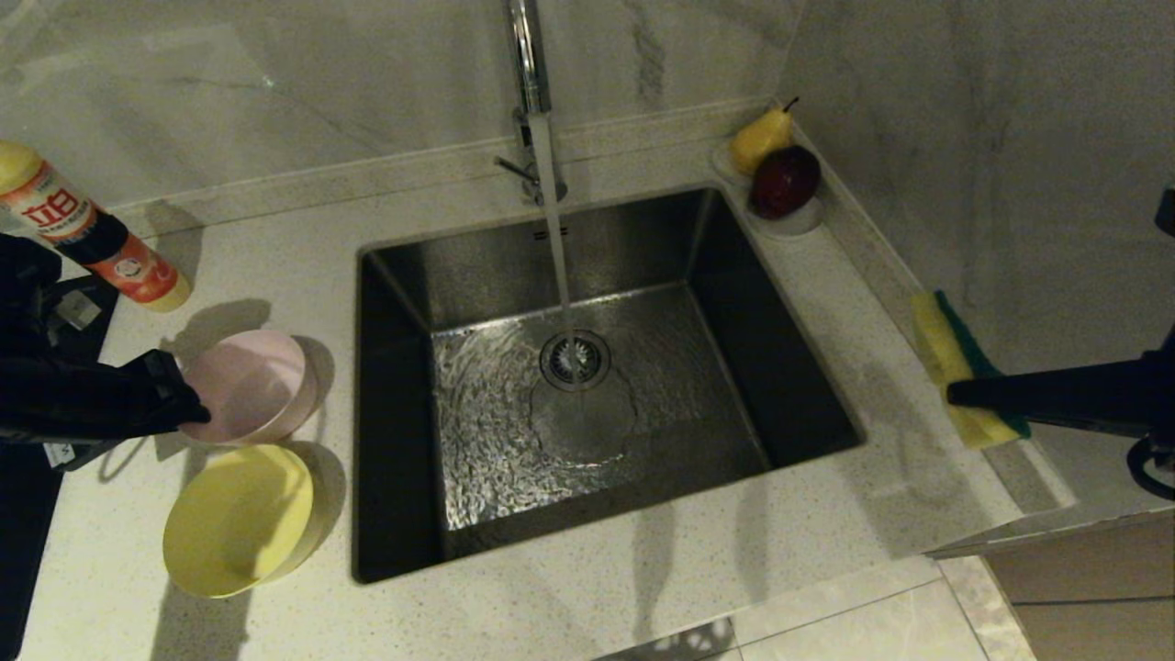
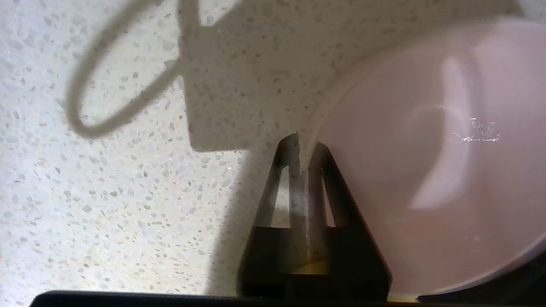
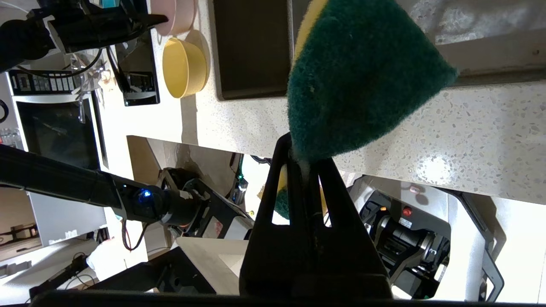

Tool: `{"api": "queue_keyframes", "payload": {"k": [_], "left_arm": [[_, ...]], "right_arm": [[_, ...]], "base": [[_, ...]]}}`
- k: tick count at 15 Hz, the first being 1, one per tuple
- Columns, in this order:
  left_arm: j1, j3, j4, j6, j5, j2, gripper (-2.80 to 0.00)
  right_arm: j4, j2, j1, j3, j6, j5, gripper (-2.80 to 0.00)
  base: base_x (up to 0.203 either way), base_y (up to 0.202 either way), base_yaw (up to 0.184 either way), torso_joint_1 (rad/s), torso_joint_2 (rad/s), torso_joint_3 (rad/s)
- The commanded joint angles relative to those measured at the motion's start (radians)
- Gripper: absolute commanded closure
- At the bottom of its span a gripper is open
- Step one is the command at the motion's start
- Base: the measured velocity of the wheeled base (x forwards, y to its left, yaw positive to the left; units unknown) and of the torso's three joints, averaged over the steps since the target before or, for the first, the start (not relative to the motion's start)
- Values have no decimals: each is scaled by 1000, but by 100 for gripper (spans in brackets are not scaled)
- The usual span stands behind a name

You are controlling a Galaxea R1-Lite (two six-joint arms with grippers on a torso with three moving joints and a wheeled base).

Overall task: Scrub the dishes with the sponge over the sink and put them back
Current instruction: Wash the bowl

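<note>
A pale pink bowl (image 1: pixel 252 381) stands on the counter left of the sink (image 1: pixel 762 367), with a yellow bowl (image 1: pixel 239 519) just in front of it. My left gripper (image 1: pixel 195 413) is shut on the pink bowl's near-left rim; in the left wrist view the thin rim (image 2: pixel 303 140) runs between the closed fingers, and the pink bowl (image 2: pixel 426 149) fills the side. On the right my right gripper (image 1: pixel 955 393) is shut on the yellow-and-green sponge (image 1: pixel 945 353), held over the counter beside the sink. The right wrist view shows the sponge's green face (image 3: pixel 362 72) and the yellow bowl (image 3: pixel 183 68).
Water runs from the tap (image 1: pixel 531 55) onto the drain strainer (image 1: pixel 575 360). A red-and-yellow detergent bottle (image 1: pixel 83 234) stands at the back left. At the back right corner a white dish (image 1: pixel 800 220) holds a pear and a dark red fruit. The wall is close on the right.
</note>
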Motion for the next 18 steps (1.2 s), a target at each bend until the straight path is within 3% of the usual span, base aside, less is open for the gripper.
{"api": "queue_keyframes", "payload": {"k": [1,4,9,13,18], "left_arm": [[1,-1,-5,-4,1,3,0],[1,-5,-6,-19,-3,4,0],[3,-191,4,-208,0,-14,0],[-3,-305,21,-239,-8,-23,0],[-189,-469,113,-288,3,35,0]], "right_arm": [[2,-8,2,-2,2,4,0],[3,-17,7,-9,4,1,0],[3,-19,7,-8,4,3,0],[3,-24,16,-1,3,3,0],[6,-36,55,1,6,18,0]], "base": [[0,0,0,0,0,0],[0,0,0,0,0,0],[0,0,0,0,0,0],[0,0,0,0,0,0],[0,0,0,0,0,0]]}}
